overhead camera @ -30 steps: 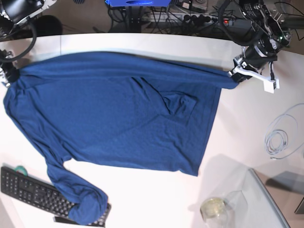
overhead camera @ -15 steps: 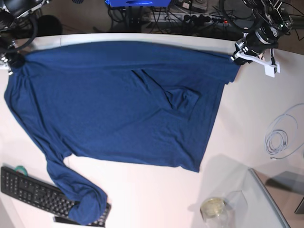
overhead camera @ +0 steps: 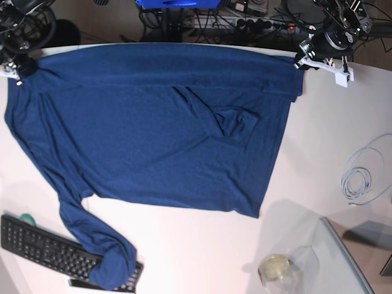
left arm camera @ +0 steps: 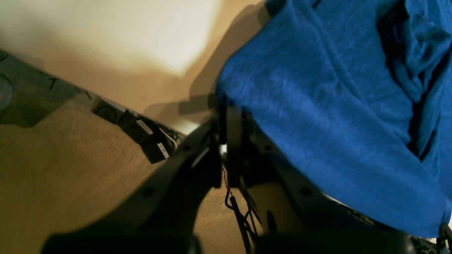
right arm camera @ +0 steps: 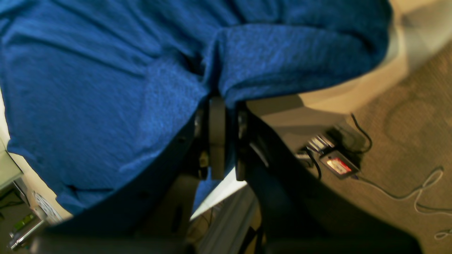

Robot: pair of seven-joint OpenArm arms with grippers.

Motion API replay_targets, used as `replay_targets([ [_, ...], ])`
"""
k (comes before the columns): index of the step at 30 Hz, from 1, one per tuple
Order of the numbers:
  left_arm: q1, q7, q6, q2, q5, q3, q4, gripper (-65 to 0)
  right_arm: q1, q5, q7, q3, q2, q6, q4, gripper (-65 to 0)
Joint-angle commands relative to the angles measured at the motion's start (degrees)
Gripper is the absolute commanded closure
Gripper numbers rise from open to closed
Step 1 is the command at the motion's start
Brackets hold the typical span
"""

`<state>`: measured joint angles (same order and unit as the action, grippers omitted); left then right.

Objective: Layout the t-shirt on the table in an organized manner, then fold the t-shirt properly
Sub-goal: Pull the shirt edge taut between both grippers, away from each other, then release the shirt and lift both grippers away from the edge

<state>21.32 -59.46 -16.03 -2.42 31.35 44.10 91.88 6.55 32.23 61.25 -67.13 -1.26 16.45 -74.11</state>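
Observation:
The dark navy t-shirt [overhead camera: 153, 128] lies spread over the white table [overhead camera: 318, 153], its far edge stretched along the table's back rim. My left gripper [overhead camera: 301, 61] is shut on the shirt's far right corner. In the left wrist view the left gripper [left arm camera: 229, 120] pinches the cloth edge [left arm camera: 317, 106]. My right gripper [overhead camera: 18, 68] is shut on the far left corner, and the right wrist view shows the right gripper [right arm camera: 217, 106] with fabric [right arm camera: 106, 88] bunched at its tips. A crumpled fold [overhead camera: 229, 125] sits mid-shirt. One sleeve [overhead camera: 104, 254] trails to the front left.
A black keyboard [overhead camera: 37, 245] lies at the front left with the sleeve end draped over it. A coiled white cable [overhead camera: 361, 177] rests at the right. A glass panel [overhead camera: 346, 263] and a small jar [overhead camera: 275, 267] stand at the front right. Cables and power strips [overhead camera: 245, 24] lie behind the table.
Both grippers have pulled the shirt's far edge back toward the table's rear rim. The garment shifted only slightly at the front, and its top edge is now straighter.

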Motion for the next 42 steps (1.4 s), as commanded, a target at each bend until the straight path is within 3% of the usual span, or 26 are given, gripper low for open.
replay_targets([
  [1, 0.4, 2.2, -0.2, 0.4, 0.4, 0.2, 0.8, 0.0, 0.0, 0.7, -0.6, -0.2, -0.9, 0.2, -0.8, -0.6],
  [5, 1.8, 4.9, -0.2, 0.4, 0.4, -0.3, -0.7, 0.0, 0.0, 0.7, -0.5, -0.2, -1.0, 0.2, -0.8, -0.6],
  [13, 1.8, 4.8, -0.2, 0.5, 0.4, -0.3, -2.2, 0.0, 0.1, 0.7, -0.3, -0.5, -0.6, 0.2, -0.8, -2.0],
  [15, 1.7, 4.8, -0.2, 0.5, 0.4, -0.3, -2.2, 0.0, 0.6, 0.8, -0.4, -0.5, -0.5, 0.2, -1.1, -6.8],
  [20, 1.6, 4.7, -0.2, 0.5, 0.4, -0.3, -1.9, 0.0, 0.7, 0.9, -0.6, -0.6, -0.5, 0.2, -1.2, -29.0],
  [24, 1.6, 4.7, -0.2, 0.4, 0.4, -0.3, 0.7, 0.0, 0.7, 0.9, -0.3, -3.2, -0.5, 0.2, -2.8, -31.8],
  [30, 1.7, 4.6, -0.2, 0.3, 0.4, 0.3, 4.1, -19.3, 1.5, 0.9, -0.3, -5.3, 1.2, 0.2, -11.8, -33.2],
  [34, 1.7, 4.6, -0.2, 0.3, 0.6, 0.3, 5.6, -23.7, 1.6, 0.9, -0.7, -5.4, 1.2, 0.2, -13.9, -47.1],
  [36, 1.7, 4.6, -0.2, 0.3, 0.6, 0.4, 6.0, -25.2, 1.1, 0.9, -1.0, -5.4, 0.8, 0.2, -13.9, -51.0],
  [39, 1.5, 4.8, -0.1, 0.4, 0.6, 3.7, 6.1, -26.0, 0.5, 0.8, -4.9, -4.1, -2.0, 0.3, -13.2, -50.9],
  [42, 0.0, 4.6, -0.1, 0.7, 0.7, 9.1, 6.1, -26.2, -1.9, 0.8, -10.4, 2.6, -6.5, 0.3, -8.9, -50.9],
])
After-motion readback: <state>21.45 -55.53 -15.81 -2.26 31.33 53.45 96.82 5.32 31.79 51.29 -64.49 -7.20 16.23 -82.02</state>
